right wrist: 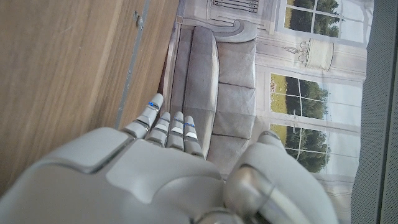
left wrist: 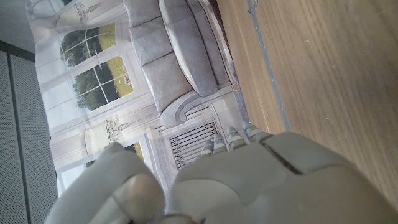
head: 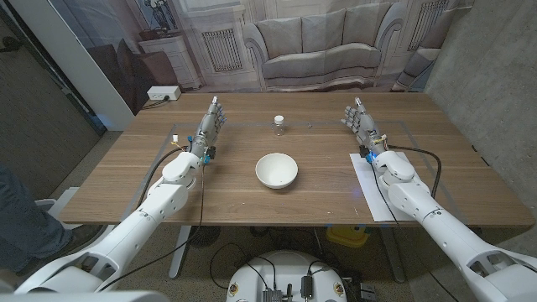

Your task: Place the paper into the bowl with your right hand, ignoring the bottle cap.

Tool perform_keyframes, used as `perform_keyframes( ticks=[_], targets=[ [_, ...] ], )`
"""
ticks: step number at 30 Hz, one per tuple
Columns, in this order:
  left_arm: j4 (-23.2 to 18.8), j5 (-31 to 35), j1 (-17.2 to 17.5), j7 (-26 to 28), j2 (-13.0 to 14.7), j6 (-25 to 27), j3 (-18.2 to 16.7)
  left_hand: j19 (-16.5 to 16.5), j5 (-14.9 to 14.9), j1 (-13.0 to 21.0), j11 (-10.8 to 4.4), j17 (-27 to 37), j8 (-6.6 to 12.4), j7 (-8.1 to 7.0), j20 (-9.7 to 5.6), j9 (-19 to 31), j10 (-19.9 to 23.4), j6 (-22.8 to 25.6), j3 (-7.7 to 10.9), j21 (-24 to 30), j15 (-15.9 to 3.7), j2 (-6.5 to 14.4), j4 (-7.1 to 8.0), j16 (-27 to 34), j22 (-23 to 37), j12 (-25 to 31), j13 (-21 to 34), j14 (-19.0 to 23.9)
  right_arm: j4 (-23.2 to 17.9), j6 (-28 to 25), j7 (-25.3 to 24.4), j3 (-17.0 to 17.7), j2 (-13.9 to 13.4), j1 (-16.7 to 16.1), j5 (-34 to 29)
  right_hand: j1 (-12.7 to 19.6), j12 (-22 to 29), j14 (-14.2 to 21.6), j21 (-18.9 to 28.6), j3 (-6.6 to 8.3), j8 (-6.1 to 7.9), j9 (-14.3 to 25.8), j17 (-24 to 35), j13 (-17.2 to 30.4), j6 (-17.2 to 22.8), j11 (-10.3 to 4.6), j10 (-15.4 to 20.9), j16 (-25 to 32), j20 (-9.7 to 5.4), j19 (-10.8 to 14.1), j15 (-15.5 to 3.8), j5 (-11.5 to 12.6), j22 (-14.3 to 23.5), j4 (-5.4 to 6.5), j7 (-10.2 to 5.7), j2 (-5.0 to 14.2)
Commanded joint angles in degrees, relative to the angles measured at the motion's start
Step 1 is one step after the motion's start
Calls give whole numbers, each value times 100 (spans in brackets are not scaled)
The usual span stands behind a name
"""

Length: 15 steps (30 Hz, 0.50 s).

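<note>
Head view, bowl (head: pixel 276 170): white, mid-table, between both arms.
Bottle cap (head: pixel 279 123): beyond bowl.
Paper (head: pixel 369 186): under right forearm.
Left hand (head: pixel 211 126), right hand (head: pixel 362 123): empty, fingers extended.

Matt brown wood-grain table (head: pixel 310 201); glossy smooth white bowl (head: pixel 276 170); flat white paper (head: pixel 366 191) at right edge; smooth grey plastic-looking hands (head: pixel 209 128) (head: pixel 362 119).

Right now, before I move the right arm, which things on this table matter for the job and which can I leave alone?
For the job:
- paper, lying flat on the table under the right forearm
- bowl, white, mid-table
- right hand, holding nothing, fingers apart

Leave alone:
- bottle cap, beyond the bowl
- left hand, holding nothing
- white box on the table's far left corner
</note>
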Motion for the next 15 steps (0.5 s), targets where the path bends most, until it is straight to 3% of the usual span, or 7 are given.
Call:
perform_keyframes(
  ticks=[1, 15],
  targets=[
    [-215, 325, 175, -12, -223, 146, -344, -9, 52, 67, -32, 14, 40, -25, -433, 20, -7, 21, 0, 52, -32, 14, 29, 46, 27, 45, 7, -5, -27, -109, 378, 806, 702, -257, -607, 56, 27, 45, 15, 29, 25, 15, 28, 15, 46, 11, 52, 24, -198, 30, -13, 18, 9, -13, 7, -8],
    [-361, 564, 275, -117, -390, 380, -571, 49, 89, 137, -40, 8, 77, -17, -406, 16, 133, 150, 15, 83, -22, 77, -10, 78, 24, 98, 2, 104, -397, -196, 604, 1274, 917, -562, -948, 81, 39, 92, -27, 34, 28, 12, 24, 18, 83, 1, 106, 25, -191, 56, -27, 25, 12, -31, 1, 15]
  ],
)
